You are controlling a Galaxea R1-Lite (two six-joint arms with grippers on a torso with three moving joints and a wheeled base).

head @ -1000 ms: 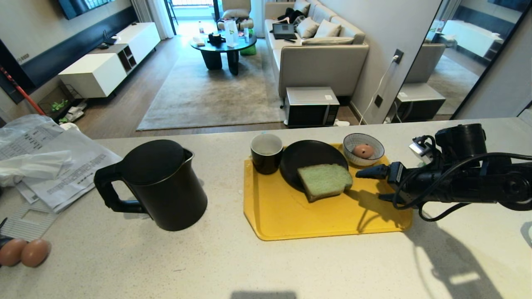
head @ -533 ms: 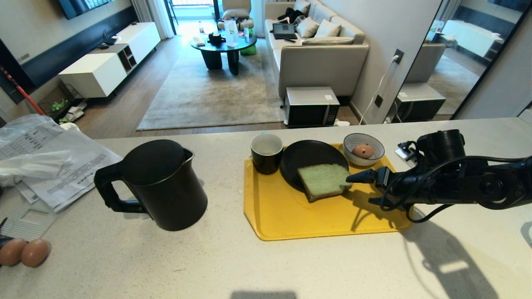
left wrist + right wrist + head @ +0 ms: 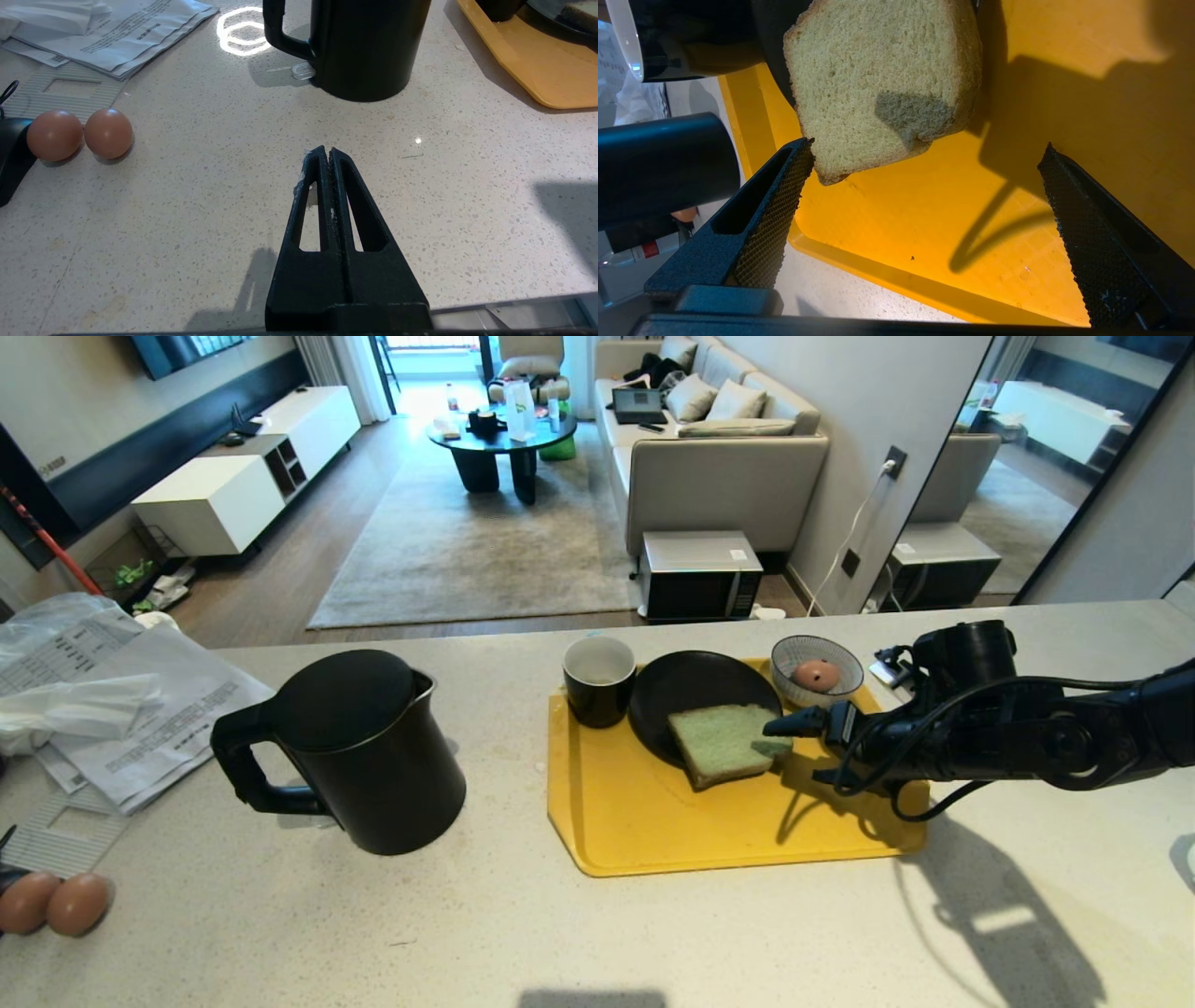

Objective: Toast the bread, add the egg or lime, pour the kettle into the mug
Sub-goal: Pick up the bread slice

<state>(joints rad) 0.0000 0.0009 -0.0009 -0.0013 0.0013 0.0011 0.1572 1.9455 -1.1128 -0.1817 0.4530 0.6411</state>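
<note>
Head view: yellow tray (image 3: pixel 653 831) on the speckled bench (image 3: pixel 467 933) carries three containers. Black plate (image 3: pixel 681 686) holds the bread (image 3: pixel 724 742), the slice lying partly on the plate with its near corner overhanging onto the tray. The mug (image 3: pixel 598 679) stands at the tray's far left corner, just beside the plate, white inside, nothing visible in it. Small striped bowl (image 3: pixel 816 670) at the far right corner holds one brown egg (image 3: pixel 817 674). The kettle (image 3: pixel 359 751) stands on the bench left of the tray, lid shut, handle pointing left. Two more eggs (image 3: pixel 51 903) sit loose at the bench's near left edge, papers (image 3: pixel 140 709) behind them.

Right claw (image 3: pixel 782 735) reaches in from the right, low over the tray, fingers spread wide apart, tip of one over the bread's right edge; the right wrist view shows the slice between and ahead of the fingers (image 3: pixel 775 219), nothing gripped. Left claw (image 3: pixel 325 154) hangs above bare bench near the kettle, fingers pressed together, empty.
</note>
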